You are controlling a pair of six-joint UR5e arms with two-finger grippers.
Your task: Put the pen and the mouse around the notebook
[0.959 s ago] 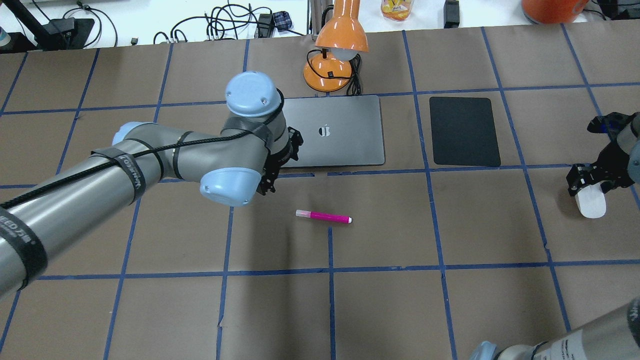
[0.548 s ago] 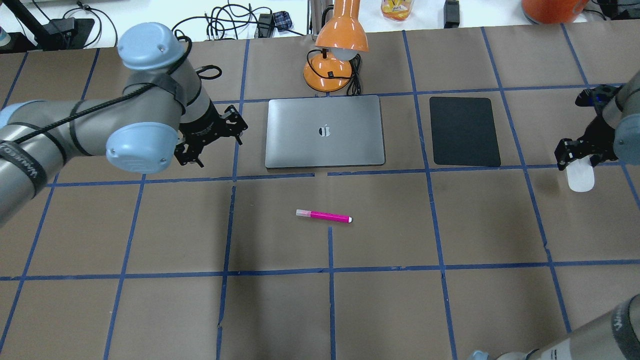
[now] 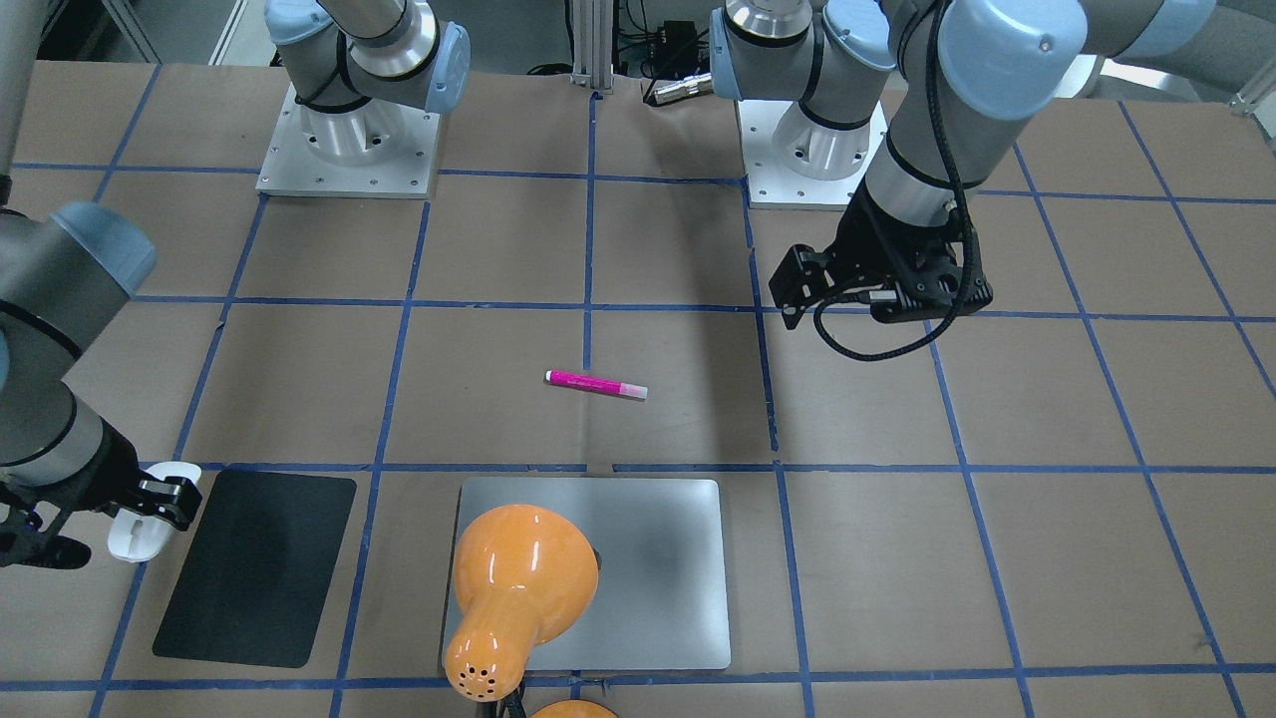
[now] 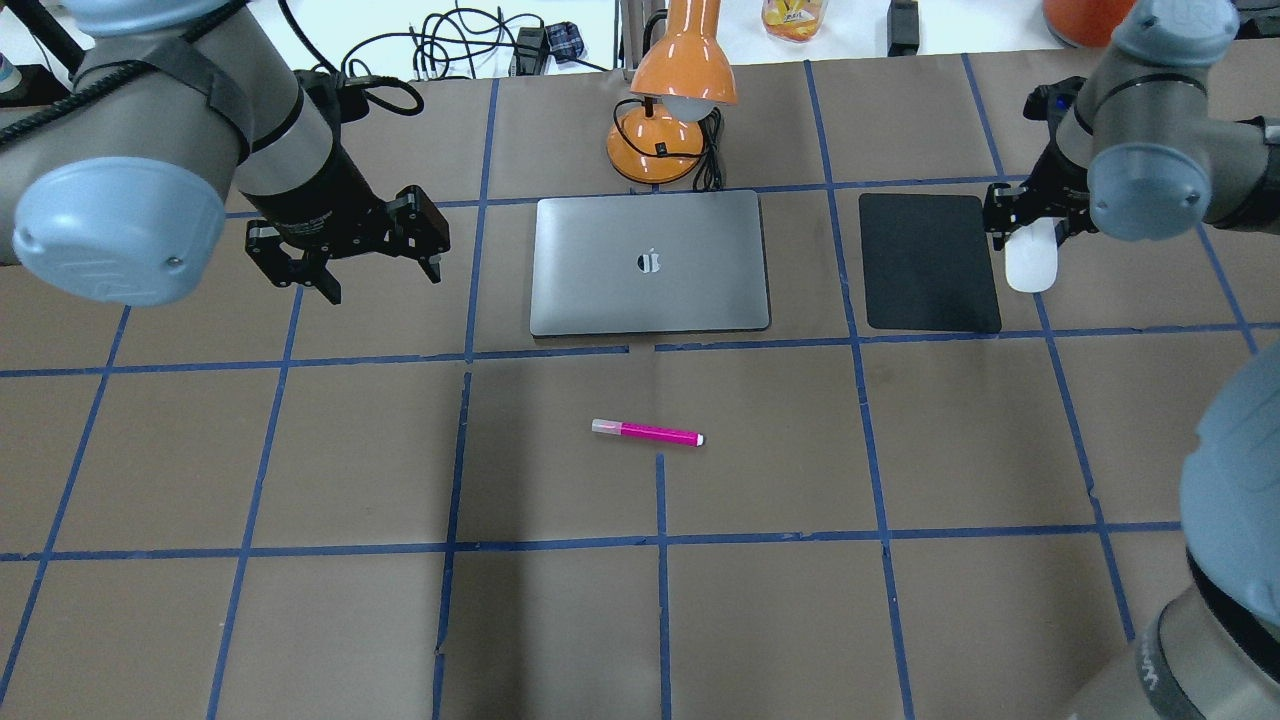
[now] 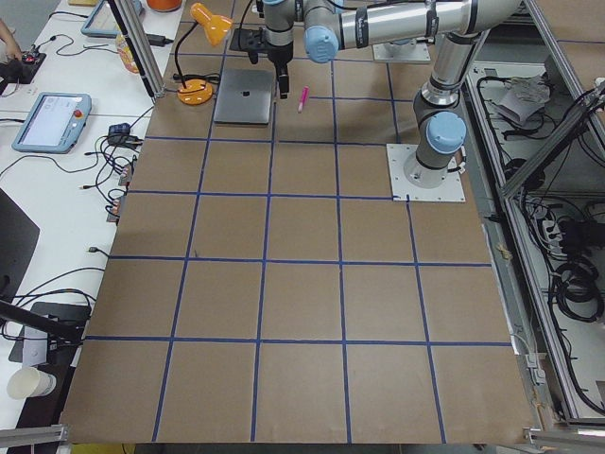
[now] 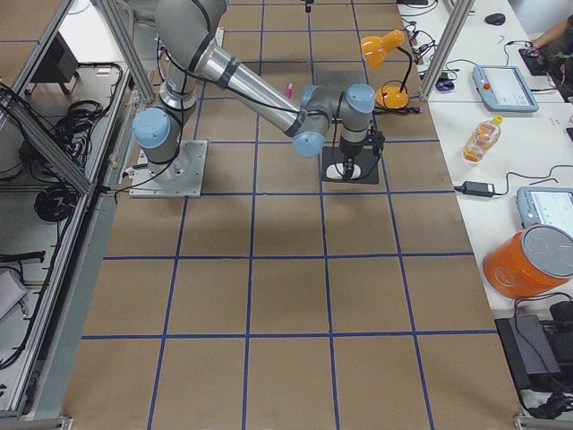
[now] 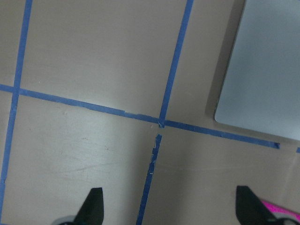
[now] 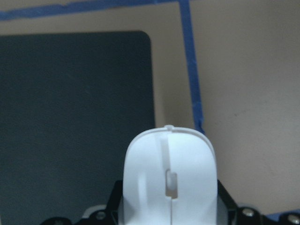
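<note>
The silver-grey notebook [image 4: 650, 262] lies closed at the table's far middle, the near middle in the front view [image 3: 678, 598]. In front of it, apart, lies the magenta pen [image 4: 647, 433] [image 3: 596, 384]. My left gripper [image 4: 382, 283] hangs open and empty left of the notebook. In its wrist view the gripper [image 7: 171, 208] frames bare table, with the notebook's corner [image 7: 262, 70] at upper right. The right gripper [image 4: 1030, 228] is shut on the white mouse [image 4: 1031, 267] [image 8: 168, 183] just off the black mat's right edge. The mouse hangs a little above the table.
A black mat [image 4: 928, 262] lies right of the notebook. An orange desk lamp [image 4: 665, 130] stands behind the notebook, and its shade overhangs the notebook in the front view. Cables and a bottle lie beyond the table's far edge. Blue tape lines grid the brown tabletop.
The left arm swung from over the notebook's left side out to the left, uncovering it. The right gripper carried the mouse from the right edge inward and farther back, to beside the mat.
</note>
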